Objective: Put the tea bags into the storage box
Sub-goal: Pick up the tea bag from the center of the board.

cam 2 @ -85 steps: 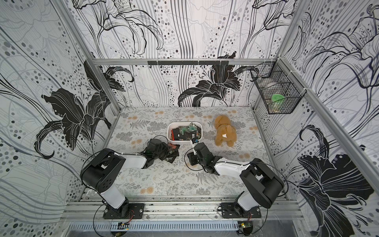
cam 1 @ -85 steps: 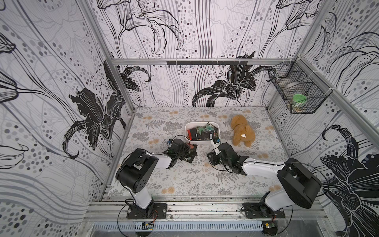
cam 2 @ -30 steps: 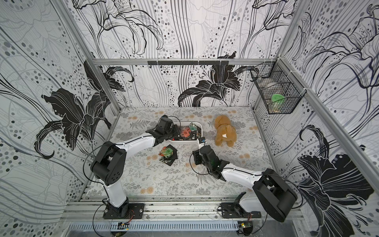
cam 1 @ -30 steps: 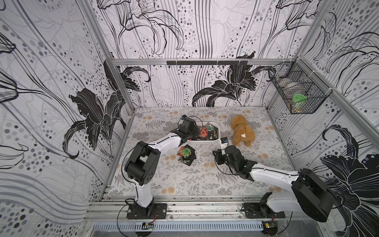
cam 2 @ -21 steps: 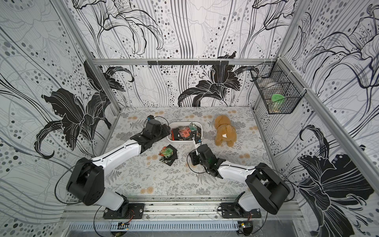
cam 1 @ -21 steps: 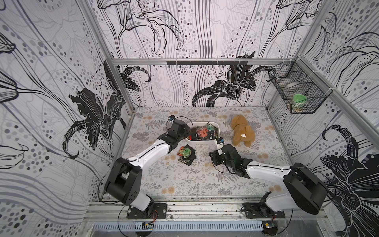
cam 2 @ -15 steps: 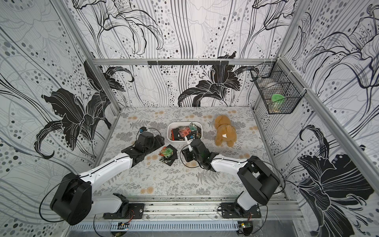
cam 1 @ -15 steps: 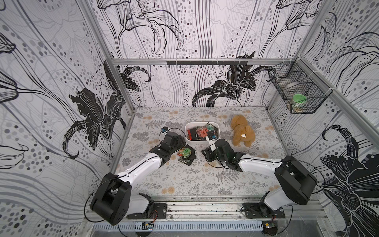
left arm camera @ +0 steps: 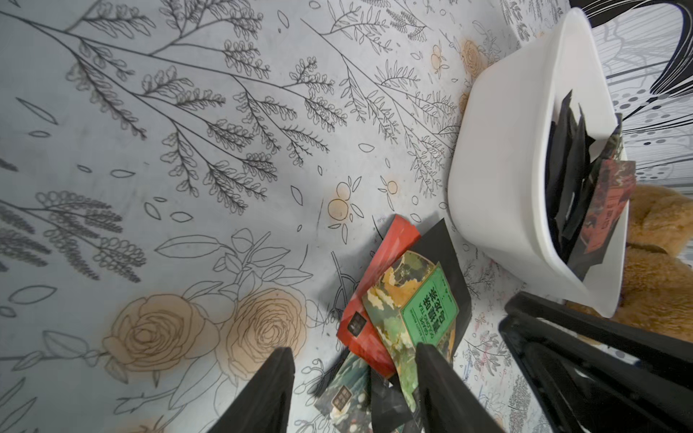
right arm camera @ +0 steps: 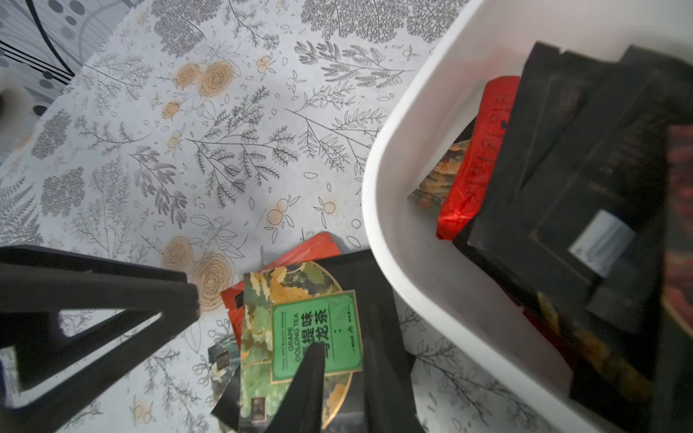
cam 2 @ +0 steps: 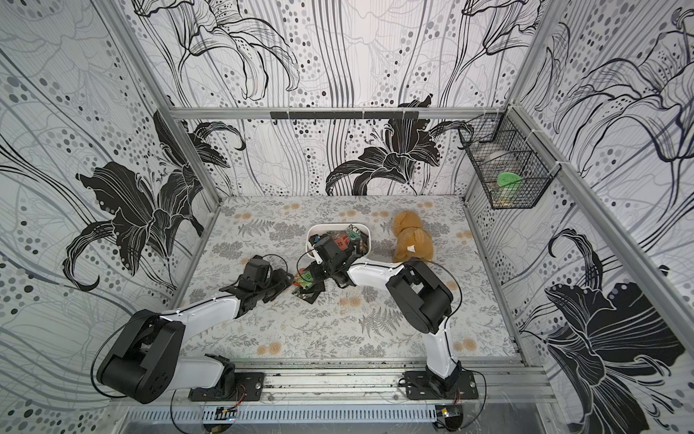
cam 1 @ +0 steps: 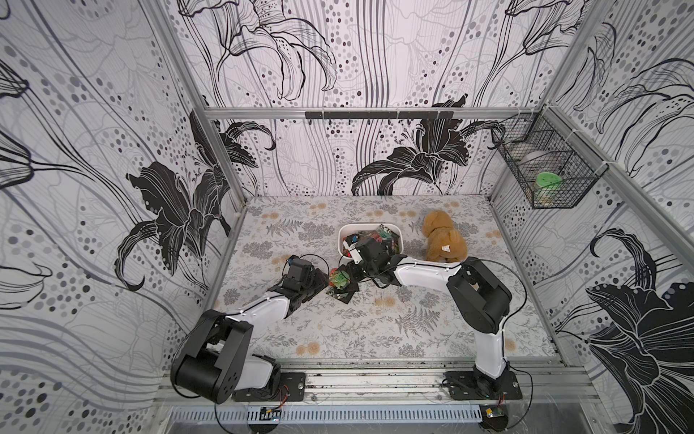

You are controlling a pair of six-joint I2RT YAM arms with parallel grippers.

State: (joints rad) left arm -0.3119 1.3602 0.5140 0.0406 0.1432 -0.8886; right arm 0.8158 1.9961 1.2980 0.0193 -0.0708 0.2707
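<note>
The right gripper (right arm camera: 343, 360) fingers are standing close together, straddling the green-label bag (right arm camera: 315, 326); grip unclear. The left gripper (left arm camera: 354, 350) fingers are standing spread at the same pile's (left arm camera: 405, 300) edge, just beside the box (left arm camera: 498, 150). Crowding is risking a clash or a multi-bag drag. Only the wrist views are showing the pile's overlapping layers.

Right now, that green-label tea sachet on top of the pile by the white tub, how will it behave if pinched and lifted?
The green-label sachet looks thin and flat, so probably light and bendy. Its glossy face may slip in a pinch. It lies on a red sachet and a black sachet, so pushing likely drags them.
</note>
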